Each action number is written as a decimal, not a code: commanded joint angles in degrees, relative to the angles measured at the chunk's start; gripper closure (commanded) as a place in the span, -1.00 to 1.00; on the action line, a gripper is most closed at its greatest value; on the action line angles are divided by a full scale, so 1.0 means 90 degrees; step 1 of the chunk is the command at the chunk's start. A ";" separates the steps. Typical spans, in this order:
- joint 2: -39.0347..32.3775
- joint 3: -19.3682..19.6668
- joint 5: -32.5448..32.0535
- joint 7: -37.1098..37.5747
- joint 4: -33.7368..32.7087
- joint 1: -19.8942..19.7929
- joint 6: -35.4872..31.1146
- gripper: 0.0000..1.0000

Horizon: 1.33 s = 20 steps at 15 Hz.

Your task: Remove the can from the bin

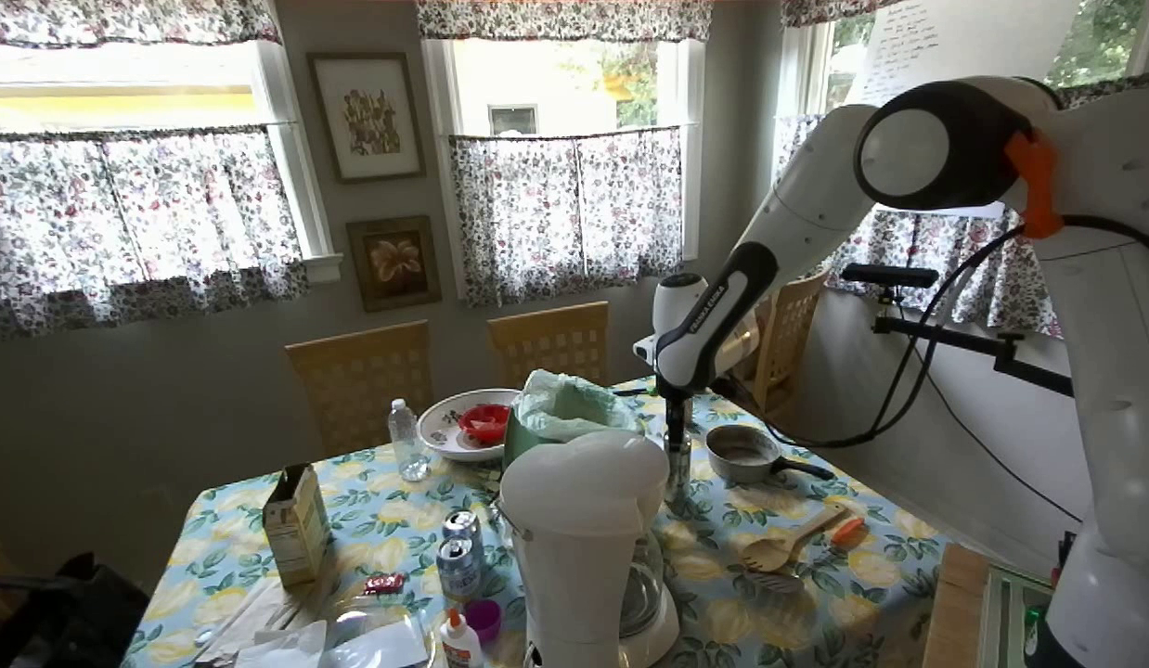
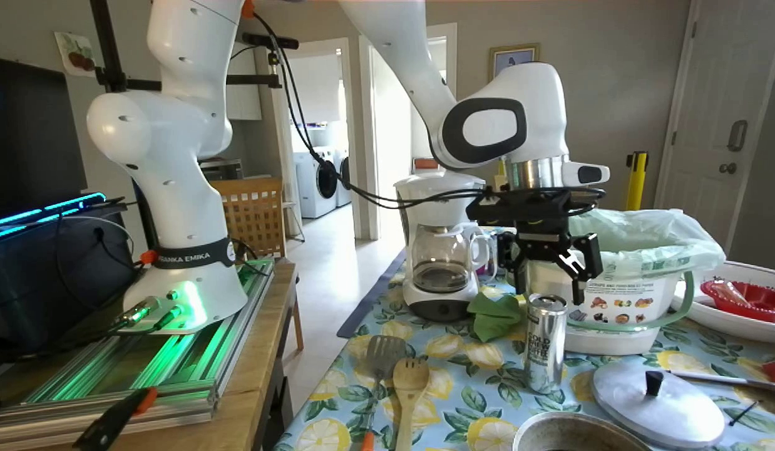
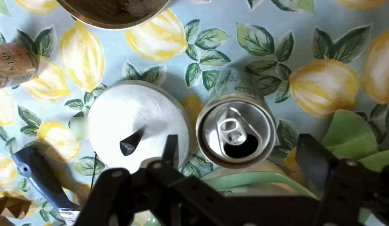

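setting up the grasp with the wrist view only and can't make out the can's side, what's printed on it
Observer: In an exterior view the can reads COLD BREW COFFEE.
Operator: thanks, and what does my picture cut off at the bottom
Observer: The mouth of the food-scraps bin, which has a pale green bag folded over its rim.
Operator: ok, anything tall nearby that i can't see
Observer: Yes, both exterior views show a white coffee maker standing near the food-scraps bin.
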<state>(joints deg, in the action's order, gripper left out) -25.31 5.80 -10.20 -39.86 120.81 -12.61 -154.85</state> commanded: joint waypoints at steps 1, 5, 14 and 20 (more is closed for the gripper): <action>0.0047 -0.0207 0.0027 -0.0116 -0.0046 -0.0203 -0.0115 -1.00; 0.0588 -0.0258 0.0198 0.0095 0.0229 -0.0251 0.0044 -1.00; 0.1664 -0.0154 0.0687 0.0982 0.0507 -0.0132 0.1177 -1.00; 0.2270 -0.0084 0.1329 0.0897 0.0651 -0.0095 0.1828 -1.00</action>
<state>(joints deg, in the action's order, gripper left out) -8.84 4.59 -1.05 -32.07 124.32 -13.96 -140.62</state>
